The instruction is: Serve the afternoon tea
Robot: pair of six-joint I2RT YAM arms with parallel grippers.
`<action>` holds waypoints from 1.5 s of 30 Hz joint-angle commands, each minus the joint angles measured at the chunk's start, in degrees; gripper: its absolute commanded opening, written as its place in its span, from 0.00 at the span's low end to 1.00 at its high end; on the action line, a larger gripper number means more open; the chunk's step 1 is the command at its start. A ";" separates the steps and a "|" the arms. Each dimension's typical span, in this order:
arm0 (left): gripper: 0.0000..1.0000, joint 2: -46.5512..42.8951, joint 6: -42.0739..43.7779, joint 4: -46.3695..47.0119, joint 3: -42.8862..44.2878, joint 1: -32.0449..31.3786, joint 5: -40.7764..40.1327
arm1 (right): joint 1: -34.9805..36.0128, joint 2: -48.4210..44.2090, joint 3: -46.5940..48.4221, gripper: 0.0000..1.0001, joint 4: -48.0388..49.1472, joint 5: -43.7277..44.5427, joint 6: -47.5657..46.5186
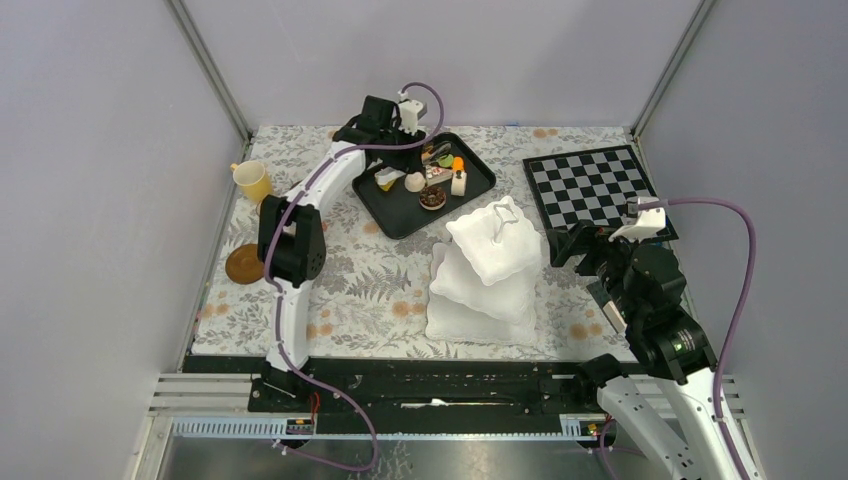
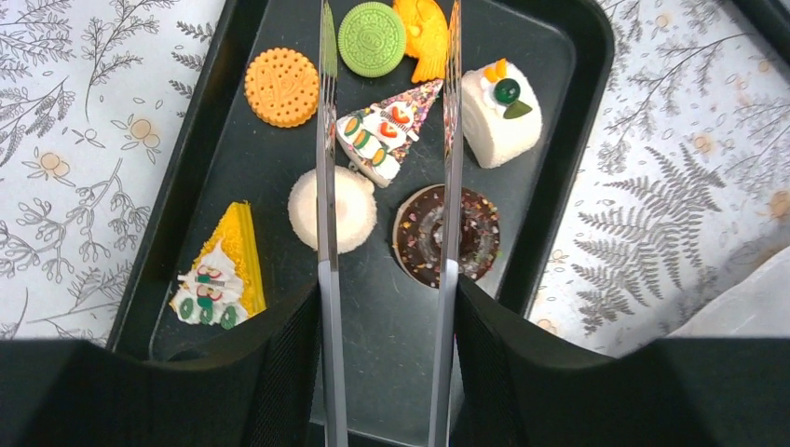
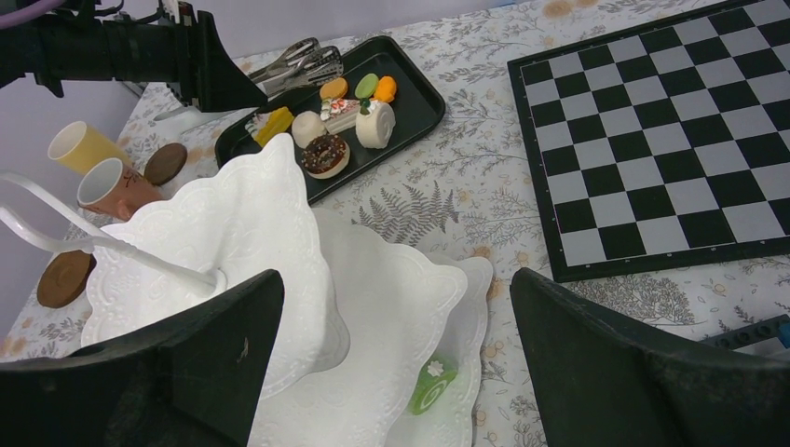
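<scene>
Nearest the lens, the left gripper (image 2: 387,307) is seen clamped on the silver tongs (image 2: 326,140), its fingers narrowed onto the two blades, which are held apart over the black tray (image 2: 279,168). Well left of the tray, a yellow cup (image 1: 252,180) and a brown saucer (image 1: 243,265) are left waiting on the cloth. At the tray's left end a yellow cake slice (image 2: 224,270) is lying. In the tray's middle a white round cake (image 2: 359,214) is crossed by the left blade, and a sprinkle-edged triangular slice (image 2: 387,135) is framed between both blades. A chocolate doughnut (image 2: 419,233) is crossed by the right blade, and a white roll cake (image 2: 498,116) is set toward the tray's right end. These toys are judged light, stiff and smooth, so slipping is likely; the slice would best be pinched across its flat flanks. The left arm is stretched forward, wrist tipped down over the tray. Right of the tray the white three-tier stand (image 1: 495,245) is found, a green roll (image 3: 433,382) already on its lowest tier. Further right, the right gripper (image 3: 396,372) is hung beside the stand, fingers spread wide, nothing held
</scene>
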 commanded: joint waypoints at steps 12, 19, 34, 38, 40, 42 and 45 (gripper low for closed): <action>0.55 7.70 8.94 -6.52 10.54 1.62 3.74 | 0.30 0.02 2.95 0.98 0.11 1.60 1.57; 0.55 7.44 8.90 -7.37 9.82 1.62 5.46 | 0.30 -0.37 2.37 0.98 0.20 1.38 2.31; 0.62 7.77 10.24 -8.40 10.12 1.62 2.33 | 0.30 -0.84 1.61 0.98 0.25 0.49 2.94; 0.62 9.36 10.80 -9.62 11.60 1.64 1.80 | 0.34 -0.89 1.34 0.98 0.42 0.36 3.16; 0.62 9.71 10.87 -9.64 11.44 1.62 1.97 | 0.30 -0.98 1.09 0.98 0.75 0.36 3.40; 0.63 10.02 10.90 -9.64 11.39 1.62 1.93 | 0.30 -1.00 0.85 0.98 1.03 0.21 3.70; 0.63 10.30 10.70 -9.60 11.59 1.62 2.70 | 0.34 -0.91 0.67 0.98 1.34 -0.11 4.00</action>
